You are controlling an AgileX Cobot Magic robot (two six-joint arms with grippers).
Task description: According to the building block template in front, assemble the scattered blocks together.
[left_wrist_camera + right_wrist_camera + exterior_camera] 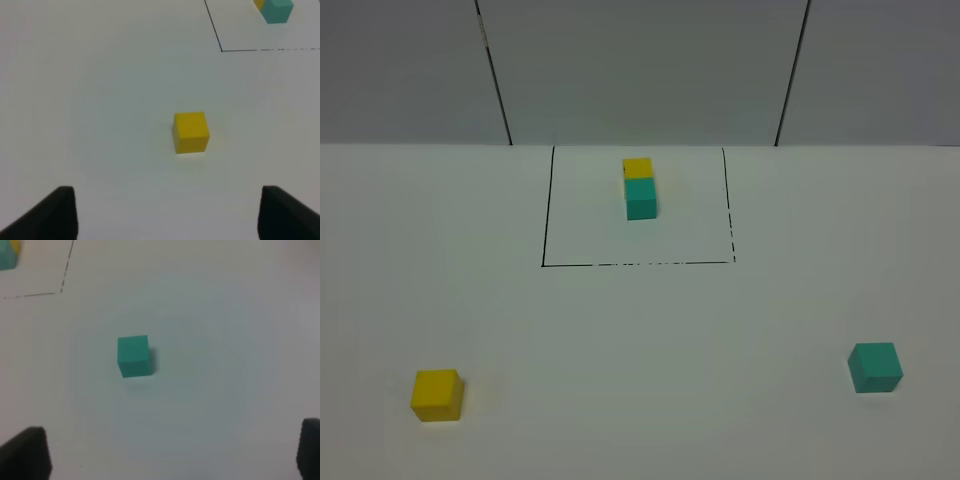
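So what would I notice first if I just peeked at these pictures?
Bright colours on a white table: one yellow cube sits alone at the front left, and one teal cube alone at the front right, far apart. At the back, in the middle, a yellow-and-teal pair sits touching inside a thin black rectangle drawn on the table.

No readable text, yellow cube and teal cube unmarked (plain faces)
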